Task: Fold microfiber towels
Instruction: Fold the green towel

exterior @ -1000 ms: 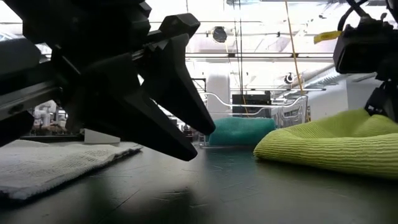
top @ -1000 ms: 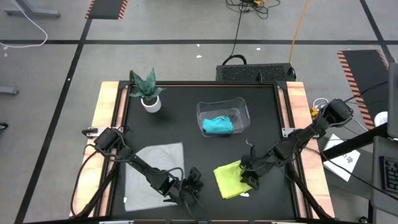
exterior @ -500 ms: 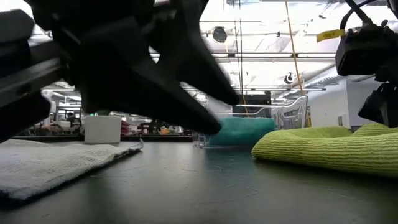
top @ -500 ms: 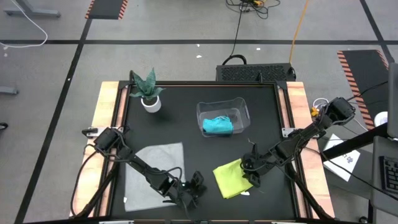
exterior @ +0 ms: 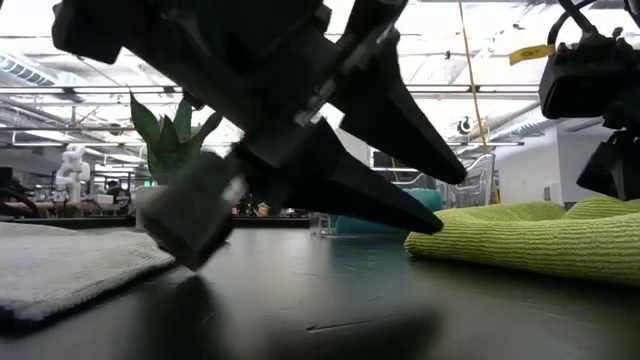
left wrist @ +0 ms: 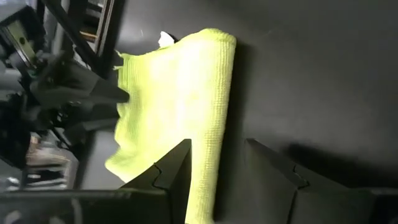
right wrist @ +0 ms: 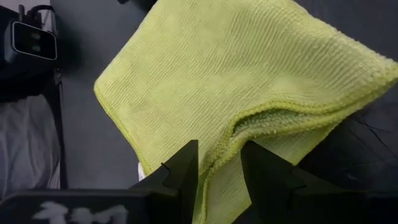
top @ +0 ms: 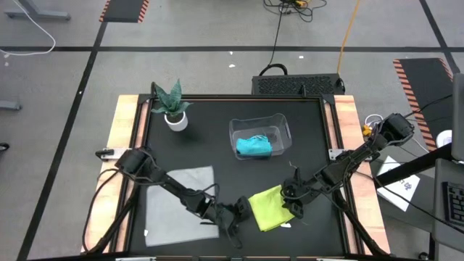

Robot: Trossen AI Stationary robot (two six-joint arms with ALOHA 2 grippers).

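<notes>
The yellow-green towel lies folded on the black table, near its front edge. My left gripper stands open at the towel's left, folded edge, fingertips low over the table. My right gripper is open at the towel's right side, and the towel's layered free edge runs into the gap between its fingers. The light grey towel lies flat at the front left. The teal towel sits bunched in the clear bin. My left gripper comes slanting down from the table's left, with the towel's folded edge under the gap between its fingers; I cannot tell whether it touches. My right gripper slants down from the right, its fingers on either side of the layered edge; touch cannot be told.
A potted plant in a white pot stands at the far left of the table. Wooden rails run along the left and right sides. My left gripper is close to the table's front edge. Bare black table lies between the bin and the towels.
My left gripper has gone toward the table's right edge, from beside the grey towel to the yellow-green towel's left edge, and has rolled about its own axis. The towel's raised right part has sunk a little. My right gripper has stayed in place.
</notes>
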